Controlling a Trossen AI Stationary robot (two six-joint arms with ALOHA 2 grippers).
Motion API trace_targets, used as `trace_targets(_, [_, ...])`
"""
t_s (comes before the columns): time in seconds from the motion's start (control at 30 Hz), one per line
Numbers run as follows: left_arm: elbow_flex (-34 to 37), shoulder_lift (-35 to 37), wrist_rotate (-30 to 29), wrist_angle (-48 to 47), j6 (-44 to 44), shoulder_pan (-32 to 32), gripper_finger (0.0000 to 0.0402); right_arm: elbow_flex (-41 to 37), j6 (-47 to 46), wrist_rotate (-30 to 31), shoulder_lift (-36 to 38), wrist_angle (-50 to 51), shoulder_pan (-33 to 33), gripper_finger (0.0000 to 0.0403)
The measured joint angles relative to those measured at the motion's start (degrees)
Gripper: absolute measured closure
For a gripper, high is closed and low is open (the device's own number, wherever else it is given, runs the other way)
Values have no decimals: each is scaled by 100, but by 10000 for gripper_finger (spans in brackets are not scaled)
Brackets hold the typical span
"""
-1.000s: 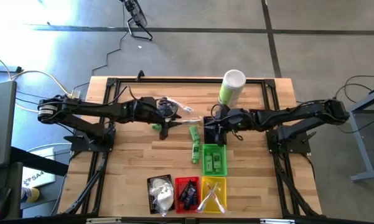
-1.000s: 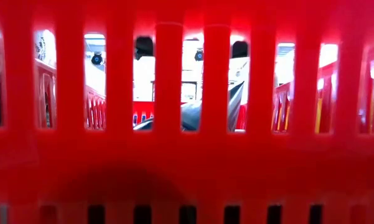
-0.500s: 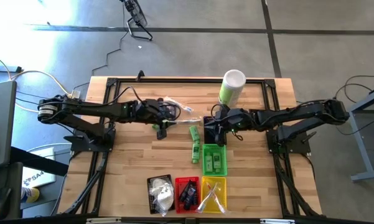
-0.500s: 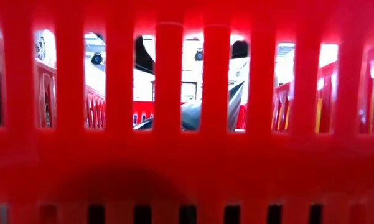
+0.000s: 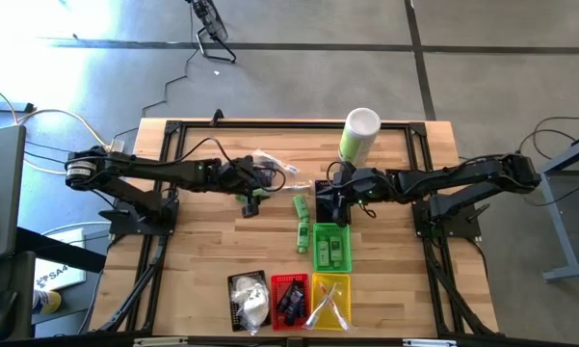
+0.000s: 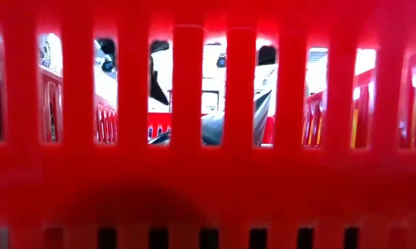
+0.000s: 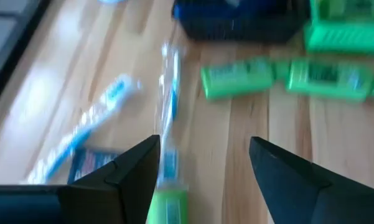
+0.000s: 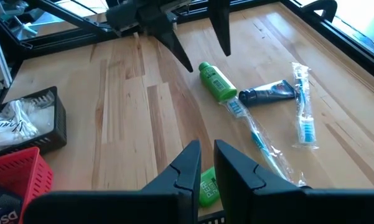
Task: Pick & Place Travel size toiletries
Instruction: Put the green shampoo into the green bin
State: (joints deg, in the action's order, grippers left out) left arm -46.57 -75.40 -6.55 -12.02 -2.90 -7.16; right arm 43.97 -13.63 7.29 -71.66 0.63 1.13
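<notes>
Travel size toiletries lie on the wooden table. In the right wrist view a small green bottle [image 8: 216, 84], a dark blue tube [image 8: 267, 94] and two clear-wrapped sticks [image 8: 258, 140] [image 8: 303, 106] lie together right of the middle. My left gripper [image 8: 202, 53] [image 7: 202, 165] is open and tipped down just above that bottle's cap end [image 7: 165, 205]; I see no touch. Two more green bottles [image 5: 301, 205] [image 5: 302, 237] lie at the middle. My right gripper [image 8: 204, 168] hangs shut above them, with nothing between its fingers.
A green basket [image 5: 331, 248] holding green bottles stands right of the middle. Black [image 5: 248, 299], red [image 5: 289, 299] and yellow [image 5: 329, 299] baskets line the near edge. A tall green-and-white canister [image 5: 358, 135] stands at the far side. The red basket's wall [image 6: 208, 173] fills the low view.
My left gripper has tipped further downward and sunk toward the green bottle near the sticks. My right arm has kept still, and the things on the table lie where they were.
</notes>
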Motion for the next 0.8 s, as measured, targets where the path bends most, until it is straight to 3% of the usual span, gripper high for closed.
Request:
trace_targets(0.33, [2,31,-106,-1433,521,-200,158,0,0,0,0,47,0,367])
trace_targets(0.57, [2,19,375,-1528,599,-858,158,0,-4,1,0,47,0,367])
trace_targets(0.8, [3,-354,469,-1713,599,-975,158,0,-4,-35,0,50,0,367])
